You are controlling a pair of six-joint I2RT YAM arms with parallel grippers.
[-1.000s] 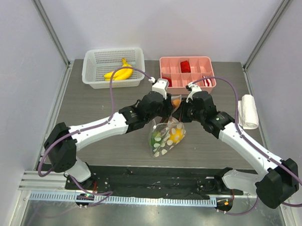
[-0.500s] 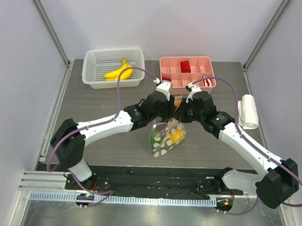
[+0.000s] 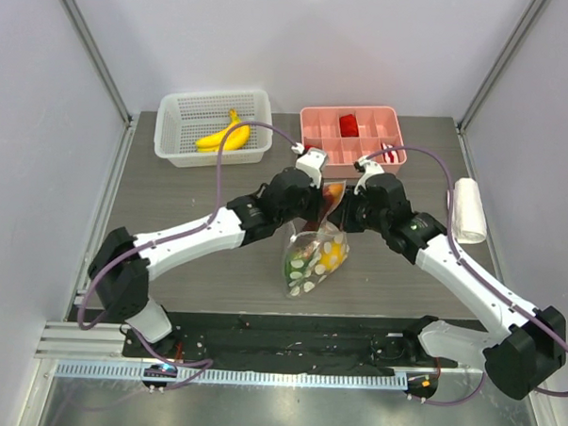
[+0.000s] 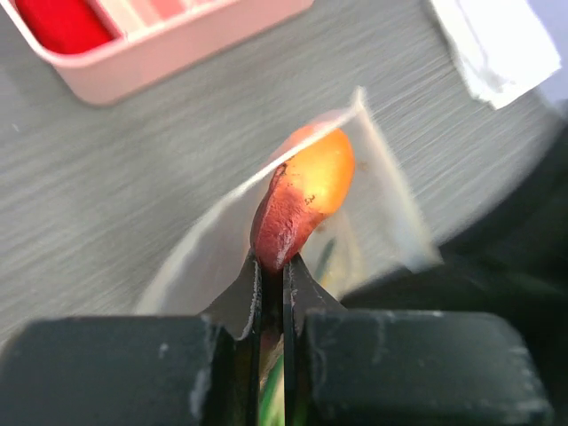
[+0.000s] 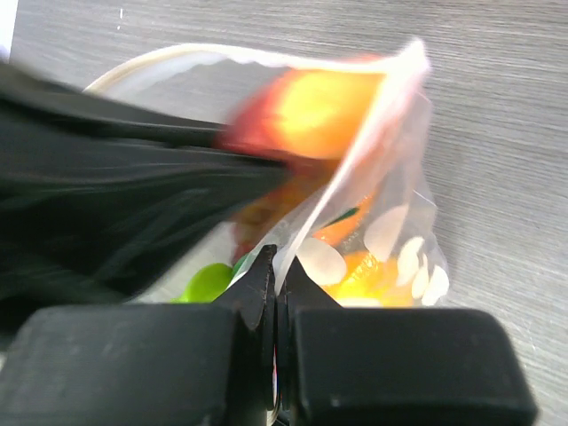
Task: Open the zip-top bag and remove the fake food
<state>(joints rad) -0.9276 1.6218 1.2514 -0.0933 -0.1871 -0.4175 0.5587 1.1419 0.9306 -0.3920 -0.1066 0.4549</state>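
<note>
The zip-top bag [image 3: 310, 263] hangs open at mid-table, its lower part resting on the tabletop. My left gripper [image 3: 320, 207] is shut on the maroon end of the orange-and-maroon sausage [image 3: 332, 194], which sticks up in the bag's mouth. In the left wrist view the gripper [image 4: 273, 263] pinches the sausage [image 4: 297, 200] inside the bag's open mouth. My right gripper [image 3: 346, 218] is shut on the bag's upper edge, as the right wrist view [image 5: 277, 266] shows. A green piece [image 5: 206, 282] and yellow-orange pieces [image 5: 368, 275] lie inside the bag [image 5: 404, 222].
A white perforated basket [image 3: 213, 103] with yellow bananas [image 3: 221, 136] stands at the back left. A pink divided tray [image 3: 311, 139] with red blocks [image 3: 348, 123] stands at the back right. A rolled white cloth [image 3: 468, 210] lies by the right wall.
My left gripper has just closed on the sausage in the bag's mouth. The right gripper keeps its hold on the bag edge.
</note>
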